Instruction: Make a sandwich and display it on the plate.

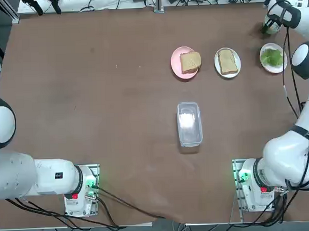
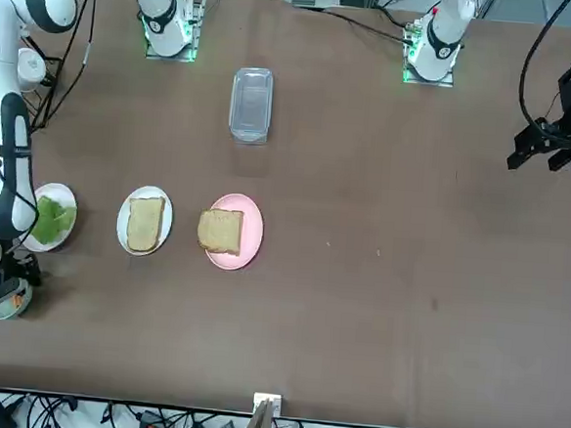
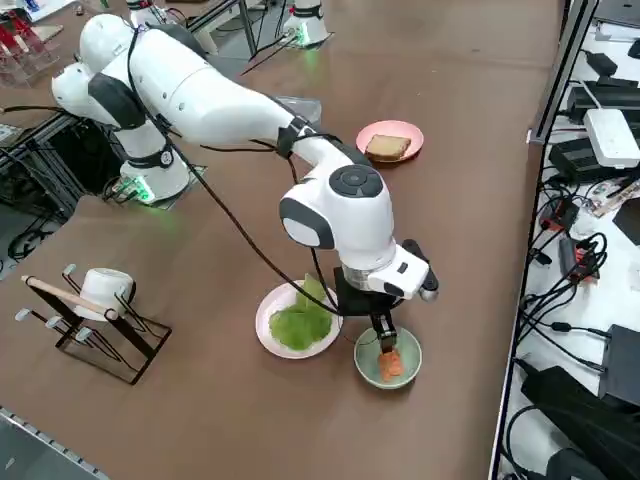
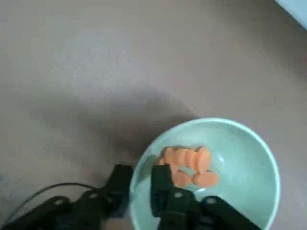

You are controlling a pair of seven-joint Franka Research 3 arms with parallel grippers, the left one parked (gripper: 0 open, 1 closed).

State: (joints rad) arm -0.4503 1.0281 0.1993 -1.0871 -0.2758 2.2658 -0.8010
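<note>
No assembled sandwich shows; its parts lie apart in a row at the table's far side. One toasted bread slice [image 1: 190,61] lies on a pink plate [image 1: 176,61], another slice [image 1: 227,61] on a white plate [image 1: 217,62]. Green lettuce [image 3: 300,322] fills a second white plate [image 3: 265,325]. Beside it stands a pale green bowl [image 4: 240,158] holding orange slices [image 4: 192,165]. My right gripper [image 4: 140,179] points down at this bowl, one finger inside and one outside, closing on the rim near the slices.
A clear plastic lidded box [image 1: 189,123] lies mid-table. A wire rack with a white cup [image 3: 95,300] stands near the table's right edge, well away from the bowl. Cables and devices [image 3: 600,130] lie on the floor beyond the table's far edge.
</note>
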